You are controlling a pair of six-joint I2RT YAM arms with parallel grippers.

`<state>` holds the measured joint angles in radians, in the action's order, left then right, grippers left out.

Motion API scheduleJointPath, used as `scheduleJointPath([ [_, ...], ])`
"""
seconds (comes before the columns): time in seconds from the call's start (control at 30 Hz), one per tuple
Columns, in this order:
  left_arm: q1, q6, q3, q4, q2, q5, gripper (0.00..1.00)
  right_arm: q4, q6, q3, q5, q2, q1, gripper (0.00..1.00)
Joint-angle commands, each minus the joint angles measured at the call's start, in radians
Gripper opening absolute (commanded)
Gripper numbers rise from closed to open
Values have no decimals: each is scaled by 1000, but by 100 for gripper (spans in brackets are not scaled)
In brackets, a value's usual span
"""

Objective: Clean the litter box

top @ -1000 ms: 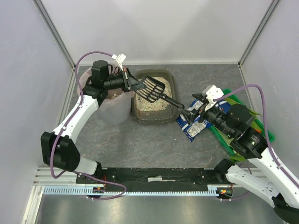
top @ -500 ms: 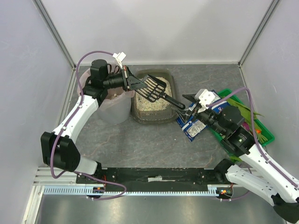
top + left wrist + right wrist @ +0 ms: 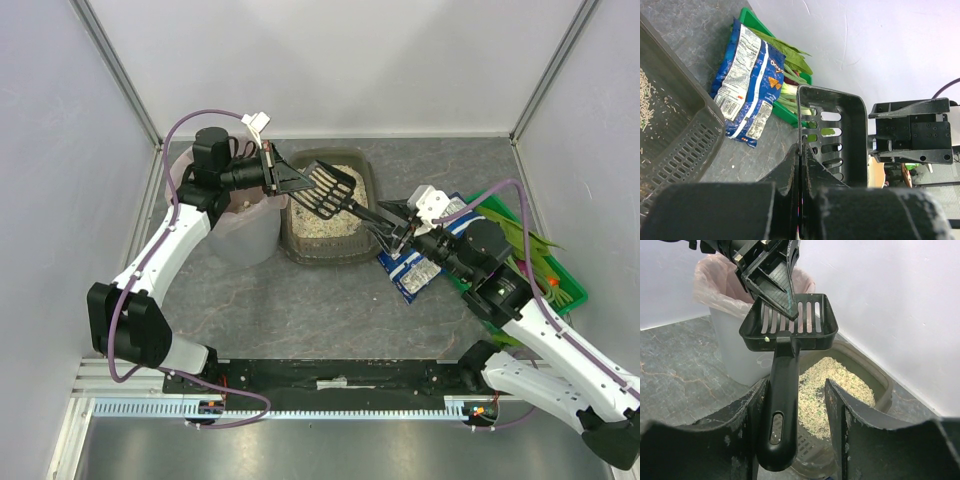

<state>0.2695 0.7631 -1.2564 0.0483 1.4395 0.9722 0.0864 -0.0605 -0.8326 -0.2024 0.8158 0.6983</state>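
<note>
The litter box [image 3: 322,251] [image 3: 883,388] [image 3: 687,132] lies at the back centre with pale granules [image 3: 338,226] inside. A black slotted scoop [image 3: 326,190] [image 3: 790,322] hangs level above it. My left gripper [image 3: 288,178] [image 3: 801,150] is shut on the scoop's rim. The scoop's handle [image 3: 366,213] [image 3: 781,405] points towards my right gripper [image 3: 393,226] [image 3: 794,385]. Its jaws stand on either side of the handle. The handle rests against the left finger [image 3: 747,410], and a gap shows before the right finger [image 3: 840,410].
A round translucent bin [image 3: 246,236] [image 3: 735,350] with a pink liner stands left of the tray. A blue snack bag [image 3: 416,268] [image 3: 747,85] lies to the tray's right. Beyond it is a green crate [image 3: 562,277] of vegetables. White walls close in on three sides.
My right gripper has moved left to the scoop's handle, and its jaws have narrowed around it. The left arm and scoop have stayed almost still.
</note>
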Motion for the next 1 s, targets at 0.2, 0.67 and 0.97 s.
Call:
scheduleJointPath([
  [0.2,-4,45,8,-84,-7,43,2,72,8,-19,-19,17,-2,37],
  [0.67,-6,-103,-44,74,-13,-50,22,58,34,-28,-6,5,0,0],
  [0.97,-6,-191,-58,104,-51,-96,74,-58,83,-54,130,-29,-2,0],
])
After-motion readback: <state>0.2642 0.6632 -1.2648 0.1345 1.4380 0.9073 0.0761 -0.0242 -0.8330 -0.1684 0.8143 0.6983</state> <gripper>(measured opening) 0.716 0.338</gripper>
